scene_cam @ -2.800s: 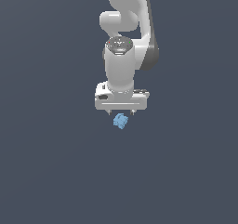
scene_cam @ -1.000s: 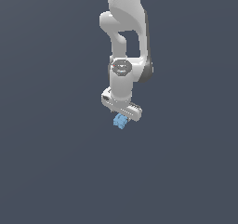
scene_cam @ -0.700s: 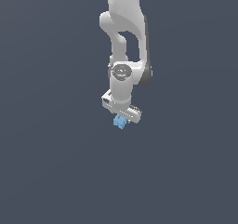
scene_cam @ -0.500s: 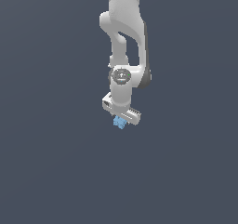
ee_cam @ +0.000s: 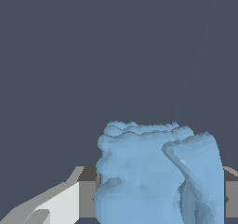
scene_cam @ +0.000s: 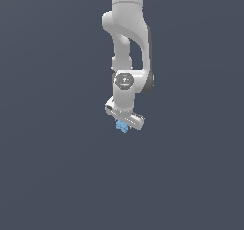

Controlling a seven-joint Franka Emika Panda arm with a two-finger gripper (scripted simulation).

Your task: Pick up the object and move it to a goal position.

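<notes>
In your wrist view, the light-blue block (ee_cam: 155, 174) runs off the frame's edge, hiding most of the fingers (ee_cam: 56, 207). In the exterior view, its bumpy faces are too small to make out.

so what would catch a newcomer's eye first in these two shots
The white arm reaching down the middle of an otherwise blank grey exterior view, with a tiny light-blue block pinched under its gripper. In the wrist view that bumpy block looms large, with grey fingers beside it.

White arm (scene_cam: 127, 43), pincer (scene_cam: 123, 124) clasping tiny light-blue block (scene_cam: 122, 126), plain dark backdrop
</notes>
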